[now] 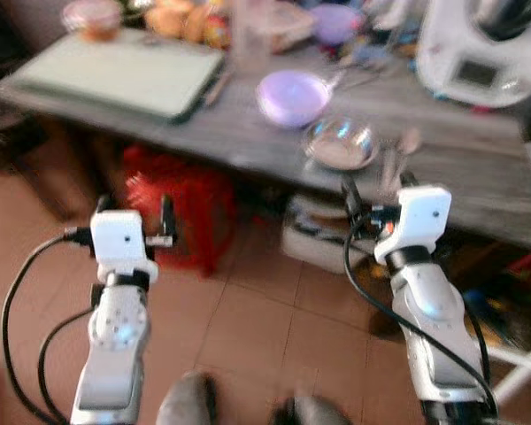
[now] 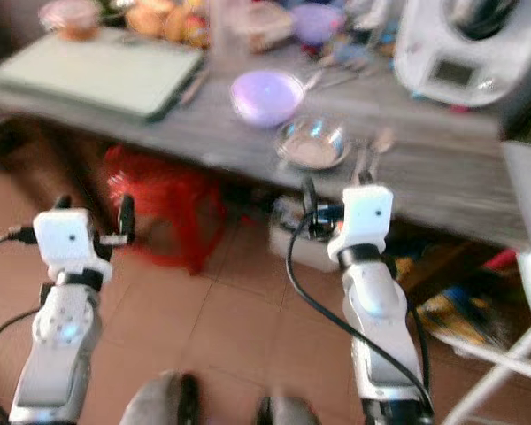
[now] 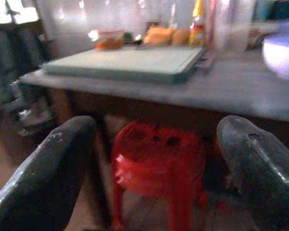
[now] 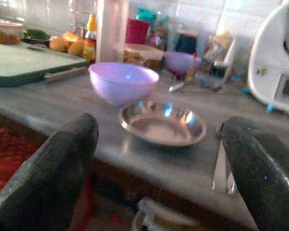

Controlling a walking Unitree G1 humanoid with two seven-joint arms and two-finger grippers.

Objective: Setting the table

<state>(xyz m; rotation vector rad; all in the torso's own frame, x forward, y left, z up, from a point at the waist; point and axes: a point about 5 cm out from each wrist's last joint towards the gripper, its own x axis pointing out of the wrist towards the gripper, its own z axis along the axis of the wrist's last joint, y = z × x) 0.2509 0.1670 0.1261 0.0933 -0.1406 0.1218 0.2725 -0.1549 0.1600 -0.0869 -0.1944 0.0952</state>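
Note:
On the grey counter (image 1: 478, 168), a lilac bowl (image 1: 292, 96) stands beside a shallow steel dish (image 1: 341, 144), which sits near the front edge. Cutlery (image 1: 396, 158) lies just right of the dish. My right gripper (image 1: 378, 186) is open and empty, held in front of and slightly above the counter edge, facing the steel dish (image 4: 162, 123) and the lilac bowl (image 4: 123, 81). My left gripper (image 1: 134, 205) is also open and empty. It hangs lower, over the tiled floor, and faces the space under the counter. The head views are blurred.
A green cutting board (image 1: 124, 71) covers the counter's left part, with oranges (image 1: 181, 19) and jars behind it. A white kitchen machine (image 1: 482, 44) stands at the right. Under the counter are a red plastic stool (image 3: 159, 163) and a white box (image 1: 314, 235).

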